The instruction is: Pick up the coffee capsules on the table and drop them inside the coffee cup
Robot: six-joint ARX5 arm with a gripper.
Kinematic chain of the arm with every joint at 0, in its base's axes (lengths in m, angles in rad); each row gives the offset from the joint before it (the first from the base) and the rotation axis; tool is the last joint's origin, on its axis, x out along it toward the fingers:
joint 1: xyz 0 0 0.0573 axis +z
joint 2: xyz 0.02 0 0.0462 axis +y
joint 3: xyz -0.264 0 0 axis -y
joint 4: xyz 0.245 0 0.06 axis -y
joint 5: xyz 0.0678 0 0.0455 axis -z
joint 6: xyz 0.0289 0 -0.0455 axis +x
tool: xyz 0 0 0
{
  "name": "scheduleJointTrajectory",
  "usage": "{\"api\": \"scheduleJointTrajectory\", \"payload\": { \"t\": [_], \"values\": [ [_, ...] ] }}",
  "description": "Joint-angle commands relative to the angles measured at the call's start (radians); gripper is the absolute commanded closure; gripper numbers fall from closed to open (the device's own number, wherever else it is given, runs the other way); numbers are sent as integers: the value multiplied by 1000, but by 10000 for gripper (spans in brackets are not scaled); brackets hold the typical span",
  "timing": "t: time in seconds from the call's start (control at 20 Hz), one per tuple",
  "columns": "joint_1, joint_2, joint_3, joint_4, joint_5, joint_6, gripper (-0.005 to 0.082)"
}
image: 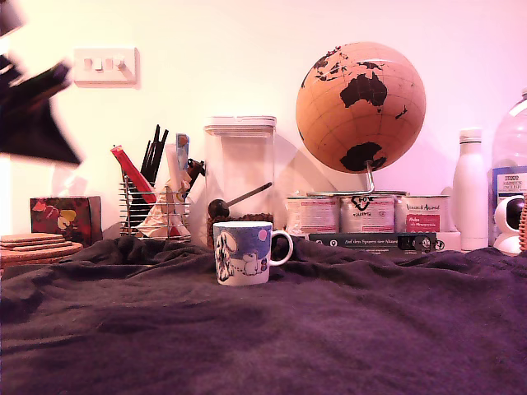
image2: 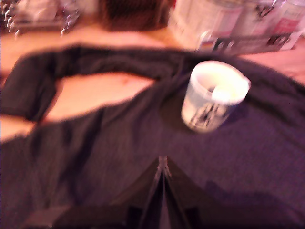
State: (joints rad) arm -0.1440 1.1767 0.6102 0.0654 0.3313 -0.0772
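**Gripper pressed together and raised, capsule in the mug**

Gripper (image2: 163,164): wrist view shows the two dark fingers pressed together along a thin seam, nothing between them. It hangs above the dark purple-grey cloth of the table (image2: 95,152), touching nothing. View is blurred. In the exterior view the arm (image: 33,115) is a dark smear high at that view's left, well apart from the mug.

Coffee cup (image2: 213,97): white mug with blue-purple cartoon print, standing upright on the cloth ahead of the gripper, long axis vertical, open mouth up. In the exterior view the cup (image: 243,253) has its loop handle pointing to that view's right.

Inside the mug, wrist view: a pale rounded shape, likely the cream capsule (image2: 220,92), plus a small dark speck beside it; too blurred to tell which way either lies. No capsule visible on the cloth.

Behind the mug, exterior view: clear plastic canister (image: 240,177), wire utensil basket (image: 155,206), cork globe (image: 361,107), round tins (image: 366,212), white bottle (image: 470,189).
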Motion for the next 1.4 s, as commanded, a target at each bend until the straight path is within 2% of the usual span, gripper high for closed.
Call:
{"api": "scheduleJointTrajectory", "payload": {
  "t": [0.0,0.4,0.85,1.35],
  "values": [
    [16,-43,-62,33,1,-13,788],
    [73,-281,-301,67,-8,-41,788],
    [88,-621,-489,37,-76,-79,788],
    [88,-961,-553,-192,-113,-80,788]
  ]
}}
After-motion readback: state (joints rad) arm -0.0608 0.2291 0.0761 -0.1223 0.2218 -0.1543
